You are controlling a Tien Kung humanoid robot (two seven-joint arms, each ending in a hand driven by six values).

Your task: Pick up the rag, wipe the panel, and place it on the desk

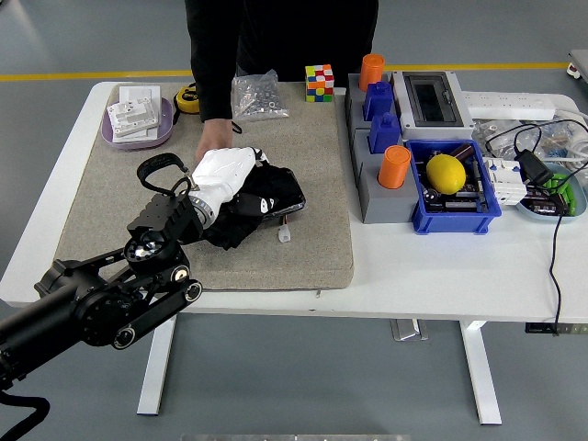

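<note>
The white table point(441, 266) carries a flat, coarse grey felt mat point(312, 175) over its left half, and everything below is placed against that mat. The left arm point(92, 308), black and jointed, comes in from below the mat's near left corner and slants up over it, ending in a white-covered left hand point(222, 171) held nearly level near the mat's middle; the fingers are at a crumpled black rag point(237, 204), though whether they actually close around the cloth cannot be told. The rag lies bunched on the left part of a dark, glossy rounded panel point(283, 191) resting on the mat's middle. A person point(276, 37) in black stands behind the mat's far edge, one hand point(208, 147) down on the mat just behind the left hand. Right of the mat sit a grey block rack point(378, 179) with orange cups point(394, 166) and a blue plastic bin point(450, 207) holding a yellow lemon point(446, 173). On the mat's far left corner is a lilac tray point(138, 129); on its far edge a colour cube point(319, 82) and a clear bag point(255, 96) of small parts
</note>
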